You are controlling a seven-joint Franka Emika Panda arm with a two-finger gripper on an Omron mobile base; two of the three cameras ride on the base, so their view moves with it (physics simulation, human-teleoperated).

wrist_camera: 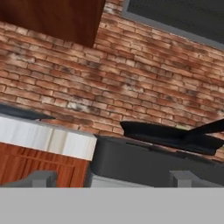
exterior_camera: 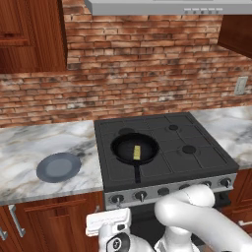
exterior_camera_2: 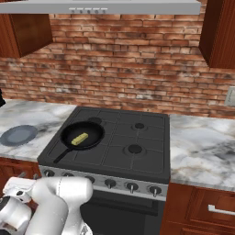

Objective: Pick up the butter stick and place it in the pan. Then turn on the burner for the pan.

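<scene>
The butter stick [exterior_camera: 137, 153] [exterior_camera_2: 80, 138], a small pale-yellow bar, lies inside the black pan [exterior_camera: 119, 143] [exterior_camera_2: 95, 130] on the stove's front left burner, handle pointing toward me. In the hand view the pan [wrist_camera: 166, 134] is seen edge-on from below rim height. My gripper [wrist_camera: 113, 179] hangs low in front of the stove's left end, below the counter top, open with nothing between its fingers. Its white hand [exterior_camera: 109, 222] [exterior_camera_2: 17, 186] sits just under the row of knobs [exterior_camera: 141, 196] [exterior_camera_2: 110, 182].
A flat grey-blue plate [exterior_camera: 59, 167] [exterior_camera_2: 18, 135] lies on the marble counter [exterior_camera: 29, 142] left of the stove. Wooden cabinet doors [exterior_camera: 54, 221] stand below the counter. A brick wall and a range hood [exterior_camera: 167, 6] back the stove.
</scene>
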